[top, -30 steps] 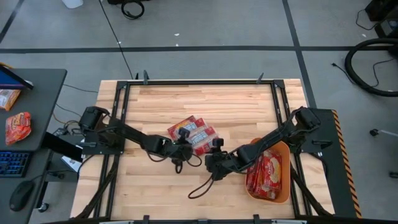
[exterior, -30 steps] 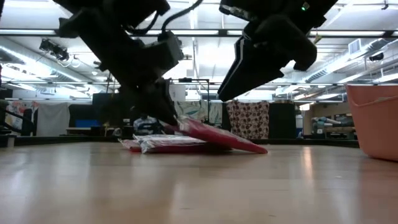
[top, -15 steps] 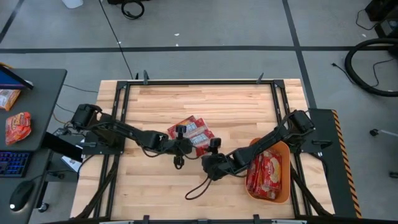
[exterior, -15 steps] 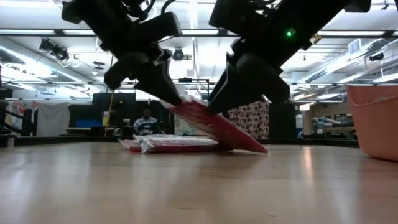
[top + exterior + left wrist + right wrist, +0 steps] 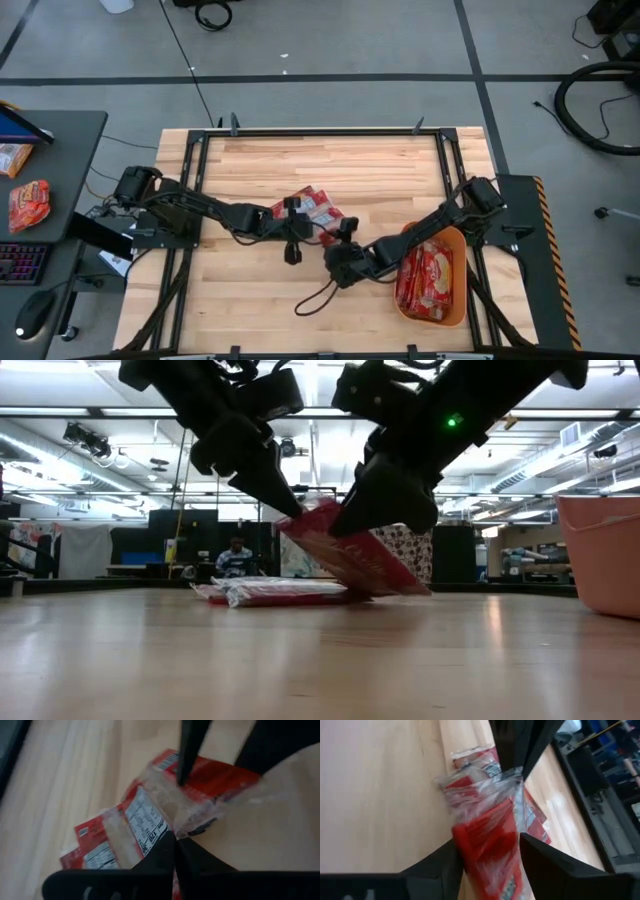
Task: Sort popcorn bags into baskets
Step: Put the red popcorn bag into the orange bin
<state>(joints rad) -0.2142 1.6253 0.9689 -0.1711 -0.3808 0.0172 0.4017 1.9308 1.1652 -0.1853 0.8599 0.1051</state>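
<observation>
While the left claw [image 5: 285, 510] pinches shut on the upper corner of a flat red plastic-wrapped popcorn bag [image 5: 350, 555], the right claw [image 5: 490, 847] stands wide, its fingers straddling the same bag's other end. This bag tilts above the wooden table [image 5: 250, 310], mid-frame in the low view, beside other packets [image 5: 270, 592]. At lower right in the high view sits the orange plastic tub [image 5: 458, 310].

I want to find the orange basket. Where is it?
In the high view the orange basket sits at the table's near right corner, beside the right arm's base, with popcorn bags already lying inside.
</observation>
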